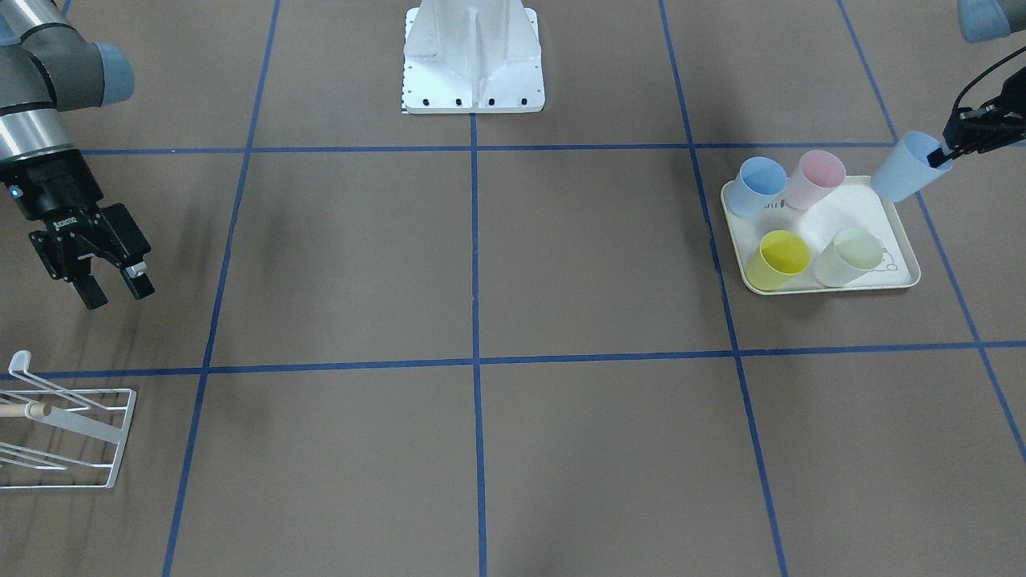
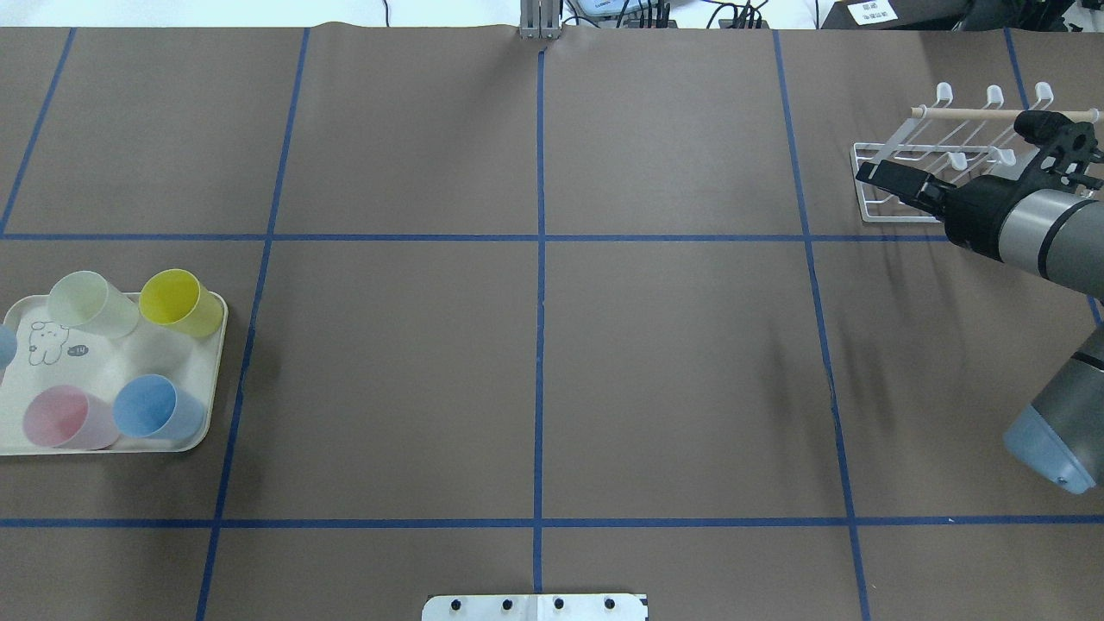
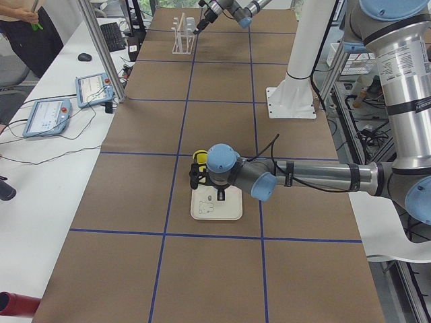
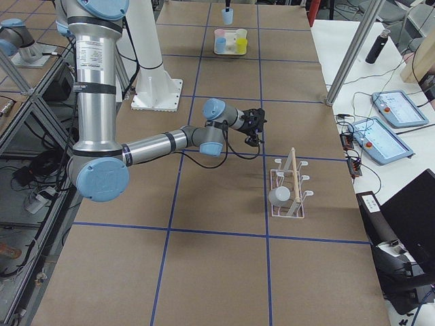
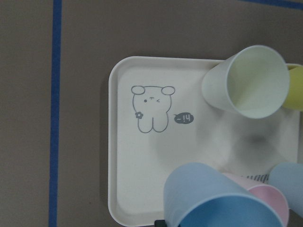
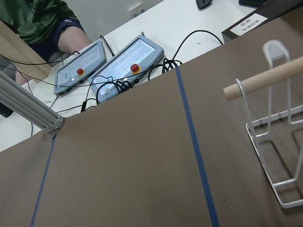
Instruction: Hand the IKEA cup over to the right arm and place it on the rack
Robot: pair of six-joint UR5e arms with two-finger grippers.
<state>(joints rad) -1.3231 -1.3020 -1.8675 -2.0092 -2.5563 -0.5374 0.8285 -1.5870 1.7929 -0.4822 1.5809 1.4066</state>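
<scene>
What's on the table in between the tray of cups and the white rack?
Nothing! In the overhead view, the stretch between the tray and the rack is just bare brown table crossed by blue tape lines.

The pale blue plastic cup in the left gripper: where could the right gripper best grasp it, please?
The pale blue plastic cup hangs tilted with the left gripper pinching its rim, so the mouth end is taken. Probably best: close across its free lower wall near the base, coming from the side opposite that gripper.
</scene>
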